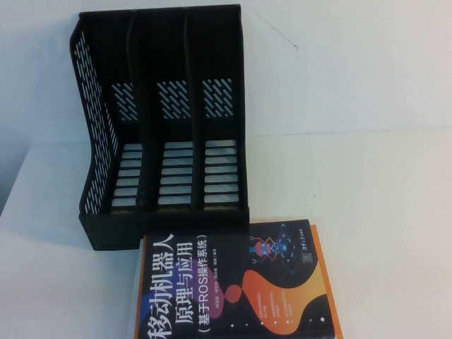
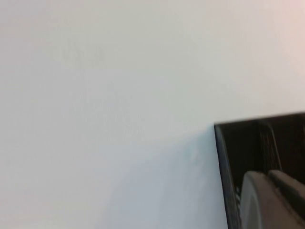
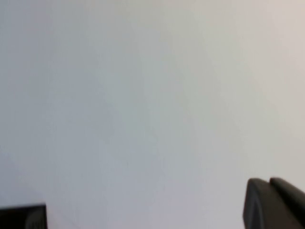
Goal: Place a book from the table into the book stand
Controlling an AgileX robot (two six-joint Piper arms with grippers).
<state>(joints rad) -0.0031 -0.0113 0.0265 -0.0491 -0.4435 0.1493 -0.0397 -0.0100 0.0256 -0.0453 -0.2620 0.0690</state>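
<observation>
The book (image 1: 233, 286) has a dark cover with a white Chinese title and orange and pink blobs. It lies flat on the white table (image 1: 381, 205), its far edge against the front of the black book stand (image 1: 166, 127). The stand has three upright slots, all empty. Neither gripper shows in the high view. My left gripper (image 2: 269, 174) shows its two fingertips pressed together, empty, in front of the stand's black wall (image 2: 243, 143). My right gripper (image 3: 269, 181) is also shut and empty, over bare white surface.
A second book with an orange border (image 1: 327, 282) lies under the dark one, its edge sticking out on the right. A white wall stands behind the stand. A black corner (image 3: 24, 217) shows at the edge of the right wrist view.
</observation>
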